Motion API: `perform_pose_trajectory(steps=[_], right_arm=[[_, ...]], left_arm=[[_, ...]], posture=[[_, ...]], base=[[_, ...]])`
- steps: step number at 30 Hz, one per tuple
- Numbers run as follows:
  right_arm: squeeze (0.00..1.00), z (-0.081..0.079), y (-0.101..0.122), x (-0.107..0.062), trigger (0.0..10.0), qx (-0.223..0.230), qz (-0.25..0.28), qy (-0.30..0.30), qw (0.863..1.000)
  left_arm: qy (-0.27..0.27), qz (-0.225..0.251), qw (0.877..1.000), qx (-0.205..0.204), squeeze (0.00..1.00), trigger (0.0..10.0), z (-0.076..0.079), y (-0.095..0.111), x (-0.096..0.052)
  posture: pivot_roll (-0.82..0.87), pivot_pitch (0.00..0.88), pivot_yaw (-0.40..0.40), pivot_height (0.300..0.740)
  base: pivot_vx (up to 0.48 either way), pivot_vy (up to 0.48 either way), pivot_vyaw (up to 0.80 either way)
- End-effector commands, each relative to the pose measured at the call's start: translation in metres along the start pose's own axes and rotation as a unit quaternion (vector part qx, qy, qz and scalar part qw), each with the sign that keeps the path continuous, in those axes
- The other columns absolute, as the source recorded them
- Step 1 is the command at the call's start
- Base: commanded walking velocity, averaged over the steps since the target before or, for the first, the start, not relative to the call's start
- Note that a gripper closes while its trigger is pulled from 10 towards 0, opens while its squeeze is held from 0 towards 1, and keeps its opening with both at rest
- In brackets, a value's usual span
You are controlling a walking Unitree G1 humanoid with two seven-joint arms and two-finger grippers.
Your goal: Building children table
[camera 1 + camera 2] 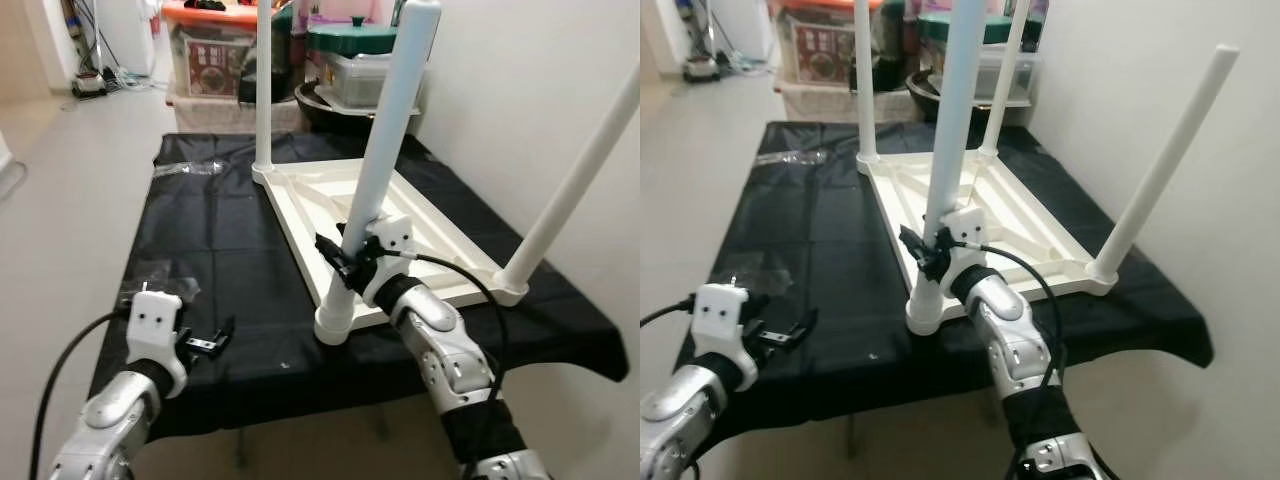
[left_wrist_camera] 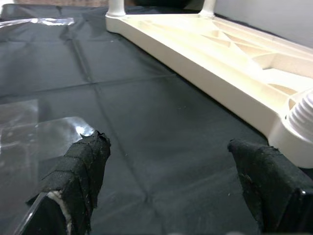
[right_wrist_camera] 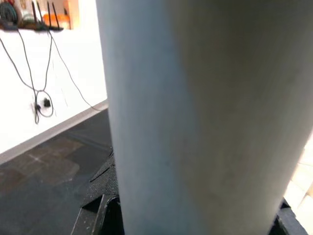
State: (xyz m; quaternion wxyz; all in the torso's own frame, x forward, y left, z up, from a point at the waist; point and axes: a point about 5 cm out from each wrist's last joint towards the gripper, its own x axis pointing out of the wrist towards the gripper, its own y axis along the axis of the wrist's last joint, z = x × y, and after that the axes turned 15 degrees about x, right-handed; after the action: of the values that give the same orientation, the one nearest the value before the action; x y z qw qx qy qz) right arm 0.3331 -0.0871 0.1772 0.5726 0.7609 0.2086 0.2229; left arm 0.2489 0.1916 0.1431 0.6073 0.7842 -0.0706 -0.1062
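Tabletop point(image 1: 420, 225), white plastic, lies inverted on the black-covered worktop point(image 1: 200, 250), legs pointing up. I see my right gripper point(image 1: 352, 252) clamped around the near corner leg point(image 1: 385, 160). Left gripper point(image 1: 208, 342) hovers spread over the worktop's near edge.

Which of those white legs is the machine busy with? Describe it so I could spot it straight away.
On the black-covered table a white children's tabletop lies upside down with four legs pointing up. The one you want is the near-left leg, closest to the robot at the front corner. Only this leg has the right pincer clamped around it, low down.
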Motion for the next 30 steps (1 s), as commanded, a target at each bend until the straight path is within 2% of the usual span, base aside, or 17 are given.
perform_pose_trajectory(steps=[1, 6, 8, 9, 11, 12, 15, 19, 20, 21, 22, 23, 25, 26, 28, 30], right_arm=[[0.0, 0.008, -0.028, -0.009, 10.0, 0.009, -0.069, -0.013, 0.998], [0.0, 0.004, -0.024, -0.009, 10.0, -0.003, -0.077, 0.035, 0.996], [0.0, 0.0, -0.013, -0.006, 10.0, -0.004, -0.075, 0.089, 0.993], [0.0, 0.0, -0.013, -0.006, 10.0, -0.004, -0.075, 0.089, 0.993], [0.0, -0.006, -0.004, -0.005, 10.0, -0.003, -0.081, 0.147, 0.986], [0.0, -0.006, -0.004, -0.005, 10.0, -0.003, -0.081, 0.147, 0.986], [0.0, -0.014, -0.002, -0.007, 10.0, 0.001, -0.086, 0.201, 0.976], [0.0, -0.017, -0.003, -0.009, 10.0, 0.002, -0.087, 0.219, 0.972], [0.0, -0.02, -0.006, -0.012, 10.0, 0.006, -0.093, 0.241, 0.966], [0.0, -0.02, -0.006, -0.012, 10.0, 0.006, -0.093, 0.241, 0.966], [0.0, -0.023, -0.009, -0.015, 10.0, 0.003, -0.1, 0.272, 0.957], [0.0, -0.023, -0.009, -0.015, 10.0, 0.003, -0.1, 0.272, 0.957], [0.0, -0.027, -0.014, -0.019, 10.0, -0.008, -0.118, 0.323, 0.939], [0.0, -0.027, -0.014, -0.019, 10.0, -0.008, -0.118, 0.323, 0.939], [0.0, -0.028, -0.015, -0.017, 10.0, -0.038, -0.139, 0.366, 0.919], [0.0, -0.028, -0.015, -0.017, 10.0, -0.038, -0.139, 0.366, 0.919]], left_arm=[[-0.006, -0.007, 1.0, 0.002, 0.0, 10.0, 0.002, -0.002, -0.001], [-0.011, -0.005, 1.0, 0.0, 0.0, 10.0, 0.002, -0.001, -0.001], [-0.014, 0.001, 1.0, -0.004, 0.0, 10.0, 0.002, 0.001, -0.001], [-0.014, 0.001, 1.0, -0.004, 0.0, 10.0, 0.002, 0.001, -0.001], [-0.018, 0.006, 1.0, -0.006, 0.0, 10.0, 0.002, 0.002, -0.001], [-0.018, 0.006, 1.0, -0.006, 0.0, 10.0, 0.002, 0.002, -0.001], [-0.023, 0.008, 1.0, -0.008, 0.0, 10.0, 0.003, 0.003, -0.003], [-0.023, 0.008, 1.0, -0.01, 0.0, 10.0, 0.003, 0.003, -0.003], [-0.022, 0.008, 1.0, -0.012, 0.0, 10.0, 0.003, 0.002, -0.004], [-0.022, 0.008, 1.0, -0.012, 0.0, 10.0, 0.003, 0.002, -0.004], [-0.024, 0.008, 1.0, -0.013, 0.0, 10.0, 0.002, 0.002, -0.004], [-0.024, 0.008, 1.0, -0.013, 0.0, 10.0, 0.002, 0.002, -0.004], [-0.025, 0.009, 1.0, -0.014, 0.0, 10.0, 0.0, 0.003, -0.004], [-0.025, 0.009, 1.0, -0.014, 0.0, 10.0, 0.0, 0.003, -0.004], [-0.025, 0.012, 0.999, -0.015, 0.0, 10.0, 0.0, 0.004, -0.004], [-0.025, 0.012, 0.999, -0.015, 0.0, 10.0, 0.0, 0.004, -0.004]], posture=[[0.12, 0.0, -0.166, 0.74], [0.12, 0.0, -0.163, 0.74], [0.12, 0.0, -0.163, 0.74], [0.12, 0.0, -0.163, 0.74], [0.12, 0.0, -0.164, 0.74], [0.12, 0.0, -0.164, 0.74], [0.13, 0.0, -0.169, 0.74], [0.13, 0.0, -0.169, 0.74], [0.14, 0.0, -0.169, 0.74], [0.14, 0.0, -0.169, 0.74], [0.15, 0.0, -0.173, 0.74], [0.15, 0.0, -0.173, 0.74], [0.15, 0.0, -0.173, 0.74], [0.15, 0.0, -0.173, 0.74], [0.17, 0.0, -0.184, 0.74], [0.17, 0.0, -0.184, 0.74]], base=[[0.0, 0.0, 0.0], [0.0, 0.0, 0.0], [0.0, 0.0, 0.0], [0.0, 0.0, 0.0], [0.0, 0.0, 0.0], [0.0, 0.0, 0.0], [0.0, 0.0, 0.0], [0.0, 0.0, 0.0], [0.0, 0.0, 0.0], [0.0, 0.0, 0.0], [0.0, 0.0, 0.0], [0.0, 0.0, 0.0], [0.0, 0.0, 0.0], [0.0, 0.0, 0.0], [0.0, 0.0, 0.0], [0.0, 0.0, 0.0]])
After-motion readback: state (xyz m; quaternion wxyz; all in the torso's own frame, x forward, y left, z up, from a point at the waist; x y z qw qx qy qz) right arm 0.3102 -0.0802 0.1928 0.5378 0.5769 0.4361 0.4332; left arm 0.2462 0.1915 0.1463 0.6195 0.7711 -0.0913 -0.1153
